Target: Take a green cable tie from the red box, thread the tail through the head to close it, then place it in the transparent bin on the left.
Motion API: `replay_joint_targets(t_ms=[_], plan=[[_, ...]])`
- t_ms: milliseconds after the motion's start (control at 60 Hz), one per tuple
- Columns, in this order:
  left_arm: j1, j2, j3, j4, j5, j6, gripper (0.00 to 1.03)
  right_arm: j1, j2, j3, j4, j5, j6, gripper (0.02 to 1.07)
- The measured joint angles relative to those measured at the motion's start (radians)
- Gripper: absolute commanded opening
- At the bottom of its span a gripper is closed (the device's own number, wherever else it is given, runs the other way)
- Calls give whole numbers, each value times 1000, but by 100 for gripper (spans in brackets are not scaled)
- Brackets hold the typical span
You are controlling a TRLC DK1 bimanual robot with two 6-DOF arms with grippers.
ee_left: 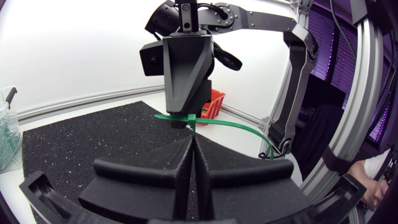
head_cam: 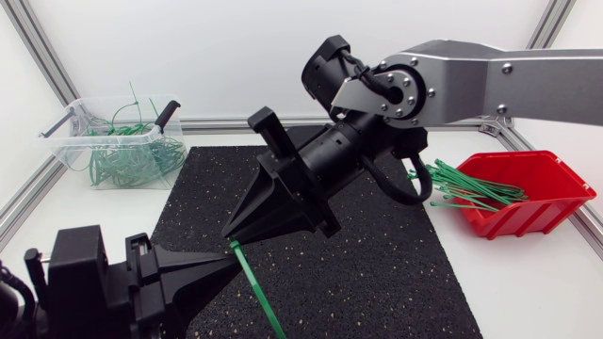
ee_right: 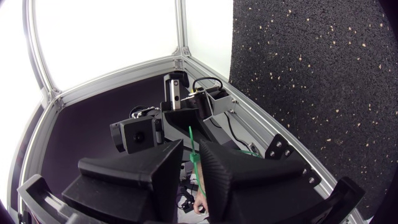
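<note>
Right gripper [ee_left: 181, 122] has its jaws open around the tie [ee_left: 236, 125] just above the mat [head_cam: 377, 273]. Left gripper [ee_left: 191, 140] is pinching it, jaws basically touching.

Head overhead, wrists close (left holding cable tie [ee_left: 224, 122])

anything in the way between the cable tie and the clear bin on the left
Nothing visible: the cable tie, held in the left tool, has only bare black mat and white table between it and the transparent bin.
</note>
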Motion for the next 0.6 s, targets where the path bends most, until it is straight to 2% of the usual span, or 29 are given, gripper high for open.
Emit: replay_joint_targets(t_ms=[100, 150, 233, 467, 600], plan=[[0, 0, 0, 0, 3, 0, 3, 0, 3, 0, 0, 0, 0, 25], [0, 0, 0, 0, 3, 0, 4, 0, 3, 0, 0, 2, 0, 16], [0, 0, 0, 0, 3, 0, 4, 4, 3, 0, 0, 21, 0, 8], [-11, -1, 0, -11, 11, 0, 3, 16, 3, 0, 11, 65, 1, 8], [-60, -17, 0, -46, -19, -13, 4, 26, 3, -15, 44, 97, 31, 8]])
